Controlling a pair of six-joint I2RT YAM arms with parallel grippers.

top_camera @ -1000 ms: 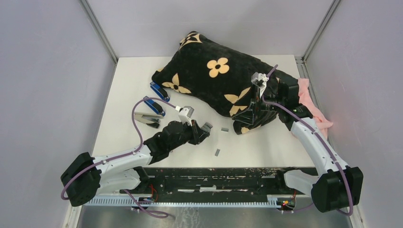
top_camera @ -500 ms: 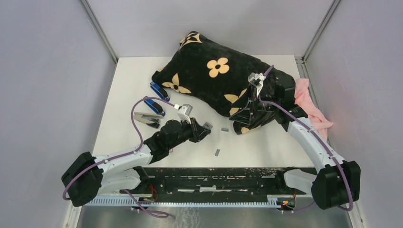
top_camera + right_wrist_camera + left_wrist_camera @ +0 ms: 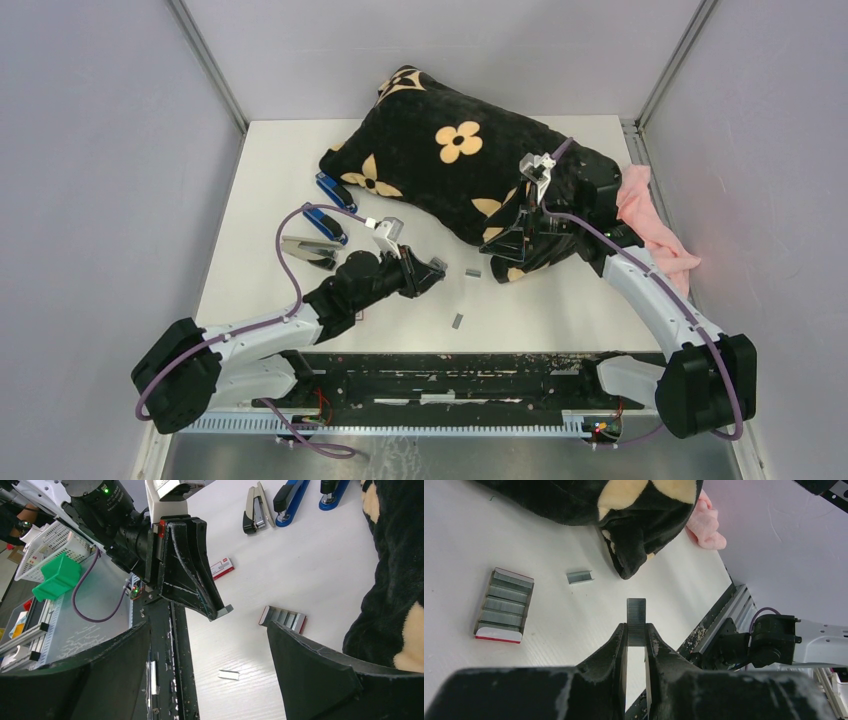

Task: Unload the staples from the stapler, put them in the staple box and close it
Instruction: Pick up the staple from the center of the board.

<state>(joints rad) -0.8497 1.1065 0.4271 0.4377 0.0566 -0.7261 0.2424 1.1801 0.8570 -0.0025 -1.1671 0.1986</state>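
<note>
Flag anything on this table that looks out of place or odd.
A large black flowered cushion covers the far side of the table, a pink cloth bunched at its right end; neither belongs with staplers. One staple strip lies loose near the cushion's corner.

Pink cloth [image 3: 640, 200] partly hidden behind pillow [image 3: 440, 180].

Across the table's [image 3: 280, 150] back, a cushion [image 3: 450, 170], a cloth [image 3: 650, 215] at its right end, three staplers [image 3: 335, 193] beside its left end. Before the cushion, a tray [image 3: 498, 635] of staples, with a loose staple strip [image 3: 456, 321] nearer the front edge. Near the tray, a second strip [image 3: 636, 612] pinched in the left gripper [image 3: 636, 632].
</note>
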